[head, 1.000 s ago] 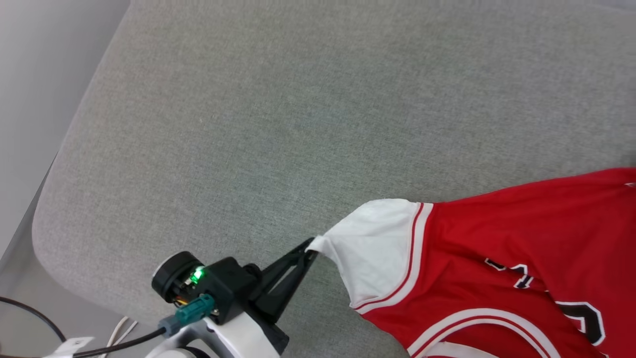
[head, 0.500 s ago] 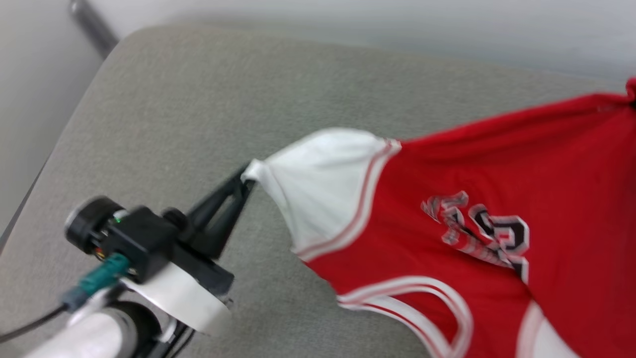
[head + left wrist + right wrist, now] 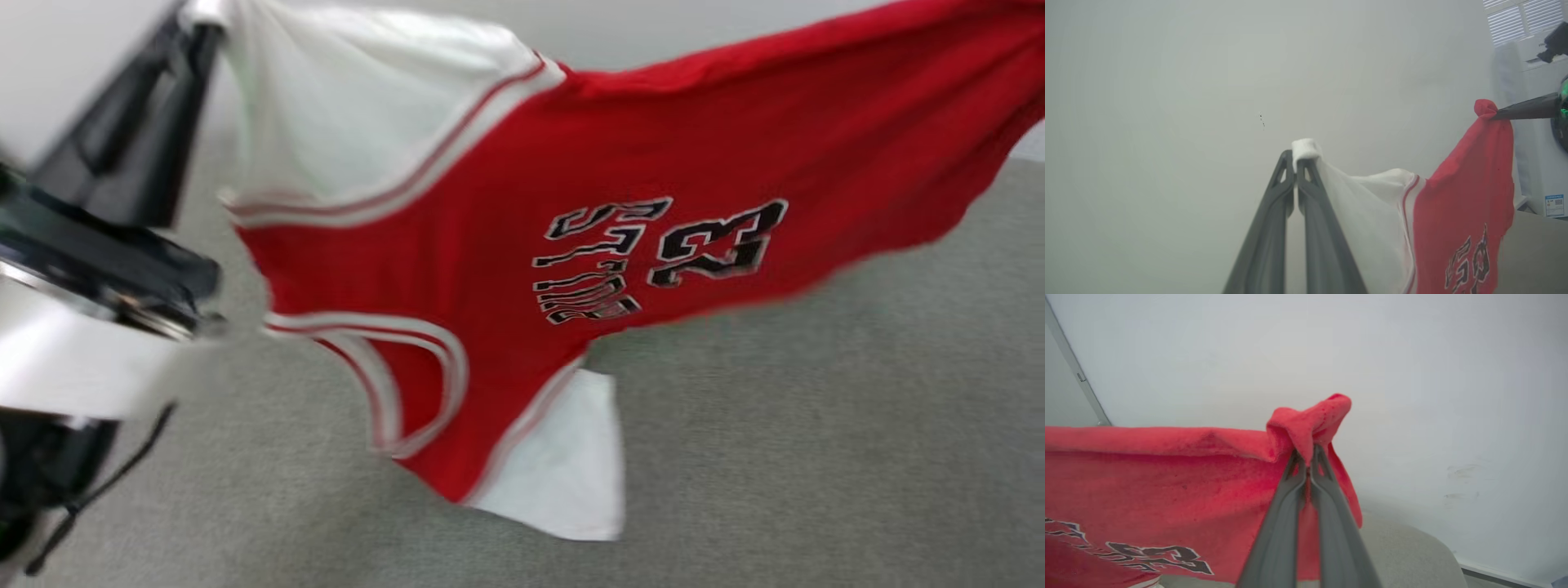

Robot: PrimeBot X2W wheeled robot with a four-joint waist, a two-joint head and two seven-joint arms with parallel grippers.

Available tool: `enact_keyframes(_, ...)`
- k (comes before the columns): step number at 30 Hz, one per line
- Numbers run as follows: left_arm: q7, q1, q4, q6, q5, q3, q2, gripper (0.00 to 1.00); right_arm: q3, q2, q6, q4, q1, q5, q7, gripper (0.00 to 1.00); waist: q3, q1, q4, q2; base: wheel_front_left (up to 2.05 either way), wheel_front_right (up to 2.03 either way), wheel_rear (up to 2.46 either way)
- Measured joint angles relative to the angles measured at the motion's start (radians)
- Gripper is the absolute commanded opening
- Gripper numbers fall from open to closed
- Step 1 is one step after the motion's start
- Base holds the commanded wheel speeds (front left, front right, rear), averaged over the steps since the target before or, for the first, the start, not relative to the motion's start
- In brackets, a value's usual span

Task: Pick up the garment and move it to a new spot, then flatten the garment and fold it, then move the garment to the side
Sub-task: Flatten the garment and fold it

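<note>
Two grips: left tool, right tool clamp garment stretched between them.

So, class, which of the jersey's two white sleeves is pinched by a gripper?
The upper sleeve, its tip clamped in the left gripper. The other sleeve hangs loose below, touching no gripper.

Head view: mild motion blur, jersey print and hems still readable, left claw soft but its fingers plain to see. Both wrist views much sharper. Light soft, even, diffuse; shadows faint, one on the tabletop under the jersey. Right claw goes soft near the lens. Walls wash out to flat pale grey, red slightly pinkish in wrist views.
</note>
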Motion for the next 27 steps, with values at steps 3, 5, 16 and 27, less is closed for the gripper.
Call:
enact_keyframes(3,0.011,-0.049,-0.006,0.019,-0.014,0.053,0.009,0.00,-0.025,0.018,0.000,-0.057,-0.027,0.001,-0.009,0.00,-0.011,0.0000,-0.041,0.0000,0.00,0.00,0.00)
enact_keyframes(5,0.019,-0.086,-0.005,0.019,-0.014,0.078,0.025,0.00,-0.043,0.032,0.000,-0.089,-0.043,0.001,-0.010,0.00,-0.015,0.0000,-0.065,0.0000,0.00,0.00,0.00)
enact_keyframes(16,0.017,-0.331,0.102,-0.036,-0.016,0.147,0.035,0.00,-0.103,0.097,0.000,-0.202,-0.107,-0.011,-0.012,0.00,0.031,0.0000,-0.141,0.0000,0.00,0.00,0.00)
enact_keyframes(27,0.054,-0.715,0.315,-0.144,0.063,0.064,-0.034,0.00,-0.129,0.102,0.000,-0.148,-0.303,-0.072,-0.063,0.00,0.206,0.0000,-0.158,0.0000,0.00,0.00,0.00)
